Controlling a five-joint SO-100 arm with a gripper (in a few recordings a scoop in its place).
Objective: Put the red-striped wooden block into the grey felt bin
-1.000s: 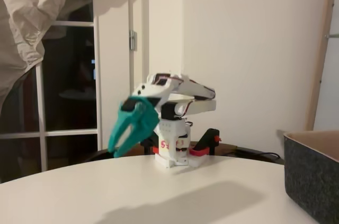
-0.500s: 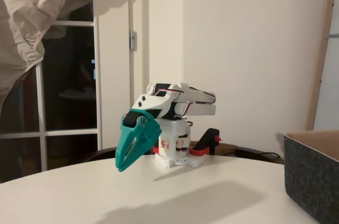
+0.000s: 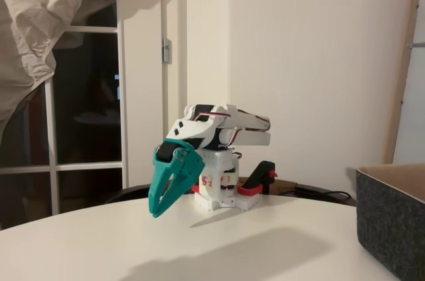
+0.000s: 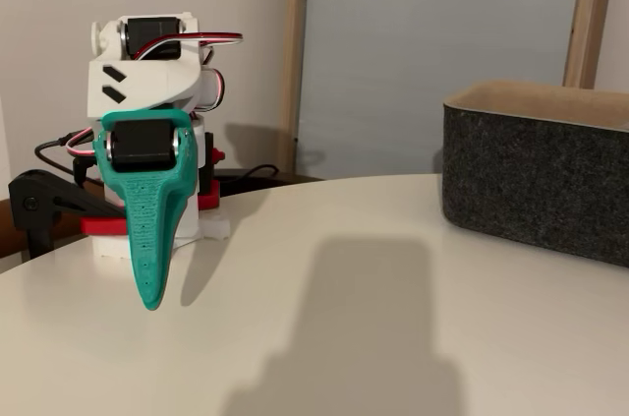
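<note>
Red marks show on the arm's white base [image 3: 214, 185], partly hidden by the gripper [image 3: 154, 212]. They cannot be read.

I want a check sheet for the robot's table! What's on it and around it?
Surface: pale round table, shadow across it.
Job's things: grey felt bin on the table, tan inside; block not seen.
Clutter: nothing seen.
Hand: teal hand shut, empty, pointing forward and down well above the table, folded near the white base.
Cables: red and white wires on the arm; black cable behind the table.
Surroundings: dark window, hanging cloth, plain wall.
</note>
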